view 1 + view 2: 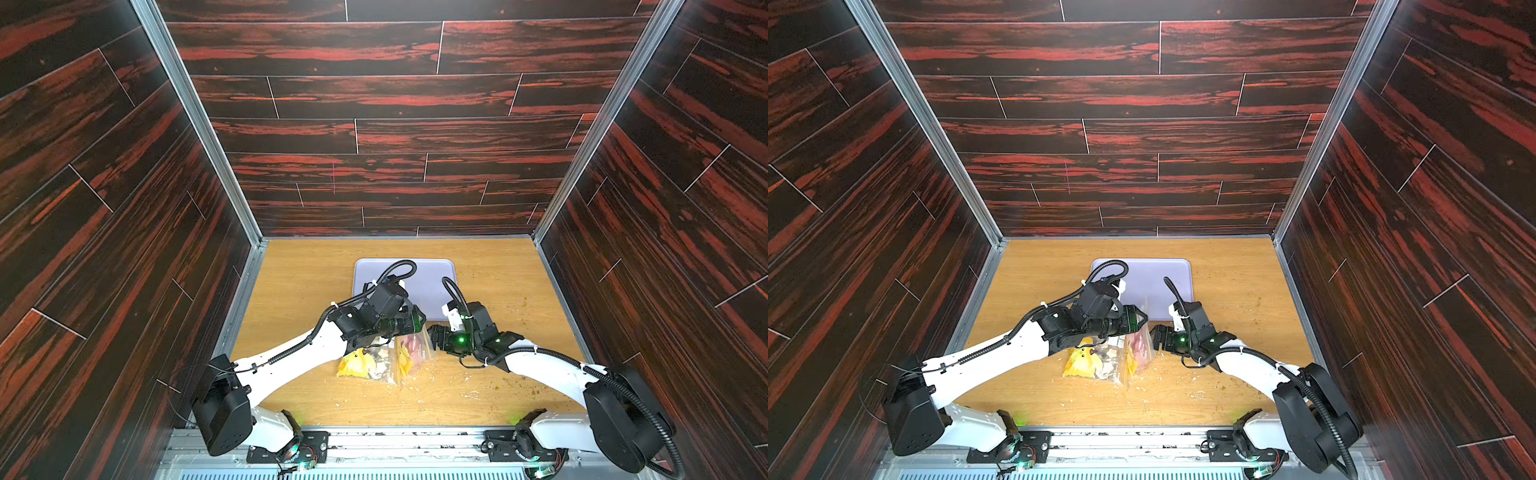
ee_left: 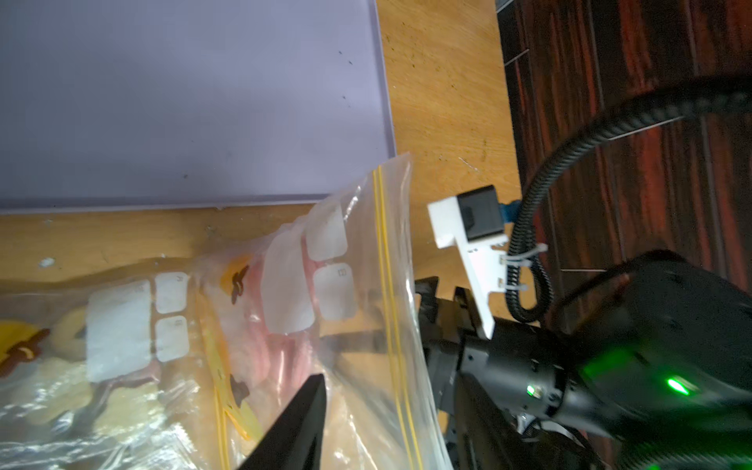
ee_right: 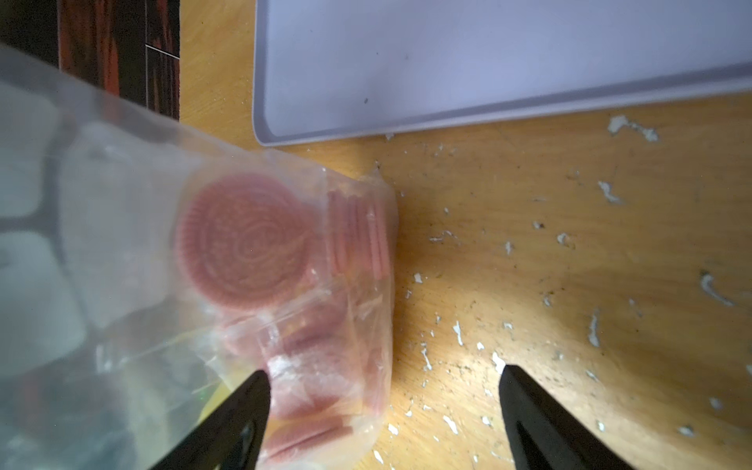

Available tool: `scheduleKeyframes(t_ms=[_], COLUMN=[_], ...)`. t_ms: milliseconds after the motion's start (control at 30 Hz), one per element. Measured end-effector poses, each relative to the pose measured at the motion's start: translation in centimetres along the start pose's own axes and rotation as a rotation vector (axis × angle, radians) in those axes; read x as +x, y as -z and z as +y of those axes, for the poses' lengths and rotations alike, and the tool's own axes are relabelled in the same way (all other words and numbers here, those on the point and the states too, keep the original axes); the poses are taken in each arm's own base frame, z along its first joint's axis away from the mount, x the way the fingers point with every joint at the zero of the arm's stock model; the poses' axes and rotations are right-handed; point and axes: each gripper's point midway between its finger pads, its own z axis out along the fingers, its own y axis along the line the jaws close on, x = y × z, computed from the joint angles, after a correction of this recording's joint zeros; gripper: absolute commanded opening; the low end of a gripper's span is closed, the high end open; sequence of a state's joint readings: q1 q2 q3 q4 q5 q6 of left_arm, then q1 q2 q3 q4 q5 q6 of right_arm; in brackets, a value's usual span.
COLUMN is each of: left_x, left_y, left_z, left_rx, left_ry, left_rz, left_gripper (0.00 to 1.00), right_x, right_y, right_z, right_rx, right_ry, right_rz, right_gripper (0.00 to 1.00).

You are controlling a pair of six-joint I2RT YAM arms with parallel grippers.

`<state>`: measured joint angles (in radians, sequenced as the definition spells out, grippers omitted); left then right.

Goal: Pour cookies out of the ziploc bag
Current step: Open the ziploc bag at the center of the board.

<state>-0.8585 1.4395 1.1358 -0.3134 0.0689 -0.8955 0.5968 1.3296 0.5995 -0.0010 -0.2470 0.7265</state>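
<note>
1. The ziploc bag (image 2: 366, 366) is clear, crinkled plastic with a yellow zip line, resting on the crumb-strewn wooden table (image 1: 498, 374) just beside a smooth lavender tray (image 1: 432, 274).
2. The cookies (image 3: 244, 240) are pink, round, ridged discs inside it.
3. The right gripper (image 3: 384, 378) has its jaws spread wide, with the cookie-filled end partly between them.
4. The left gripper (image 1: 420, 322) is at the bag's top. Its jaws are part open.

Dark, red-streaked plank walls (image 1: 395, 124) are enclosing the cell on three sides, with metal posts (image 1: 201, 124) running up the back corners. A light wood table (image 1: 299, 291) is forming the floor, crumbs (image 1: 536, 390) littering it. A metal rail (image 1: 415, 440) is edging the near side.
</note>
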Motion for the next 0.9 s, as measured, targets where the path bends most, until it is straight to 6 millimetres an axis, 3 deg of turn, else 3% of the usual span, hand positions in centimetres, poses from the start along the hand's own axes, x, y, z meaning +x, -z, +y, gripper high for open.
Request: scheduleKeyframes(t_ms=[500, 900], left_x=[-3.9, -4.2], left_y=[-0.1, -0.9], left_z=[1.7, 1.0], left_rx=[0.019, 0.074], left_ry=[0.017, -0.012], left_rz=[-0.084, -0.077], left_gripper=[0.55, 0.56], right_x=[0.1, -0.1], right_y=[-0.1, 0.0], right_z=[0.1, 0.4], right_rx=[0.002, 0.001], right_ry=[-0.008, -0.002], right_rz=[-0.001, -0.007], right_gripper=[0.90, 0.90])
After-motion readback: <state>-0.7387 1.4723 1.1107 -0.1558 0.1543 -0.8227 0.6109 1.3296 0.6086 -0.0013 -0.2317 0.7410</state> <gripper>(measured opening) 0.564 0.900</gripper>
